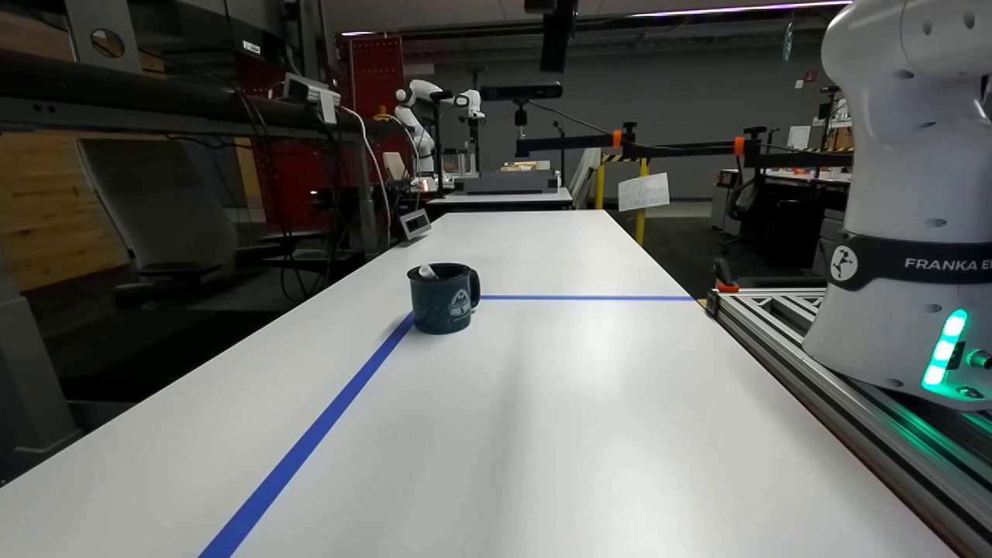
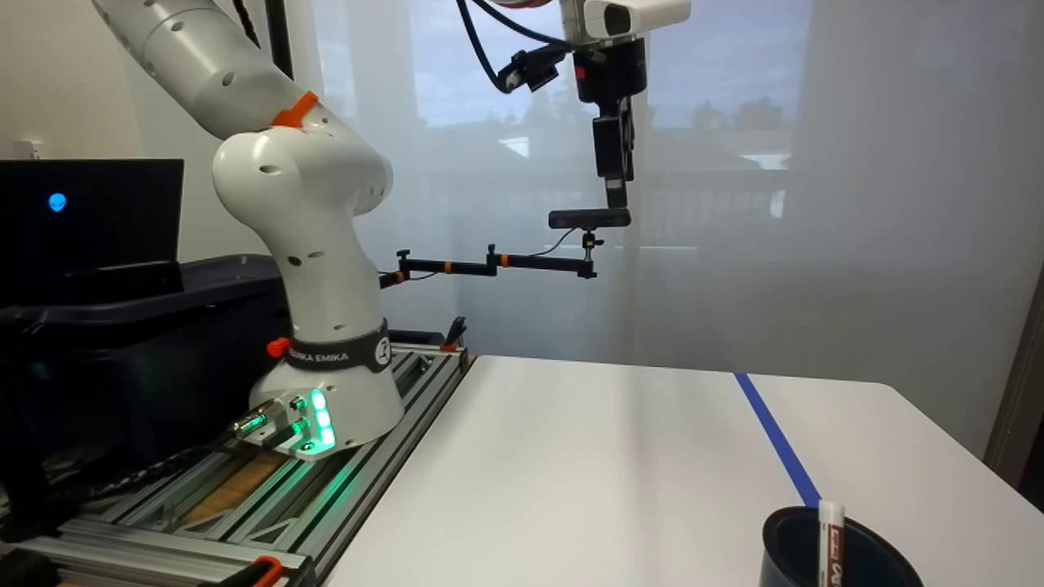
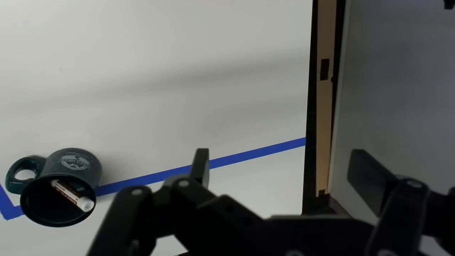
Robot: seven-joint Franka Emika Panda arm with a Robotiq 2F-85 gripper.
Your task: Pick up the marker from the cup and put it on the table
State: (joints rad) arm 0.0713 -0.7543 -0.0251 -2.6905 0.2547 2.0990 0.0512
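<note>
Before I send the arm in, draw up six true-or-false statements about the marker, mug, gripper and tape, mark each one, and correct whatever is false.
1. The marker sits tilted inside the mug. True.
2. The mug lies on its side. False: it stands upright on the table.
3. The marker's upper end is black. False: it is white.
4. The gripper is open. True.
5. The gripper is touching the mug. False: it is up in the air, apart from the mug.
6. Blue tape marks the table. True.
</note>
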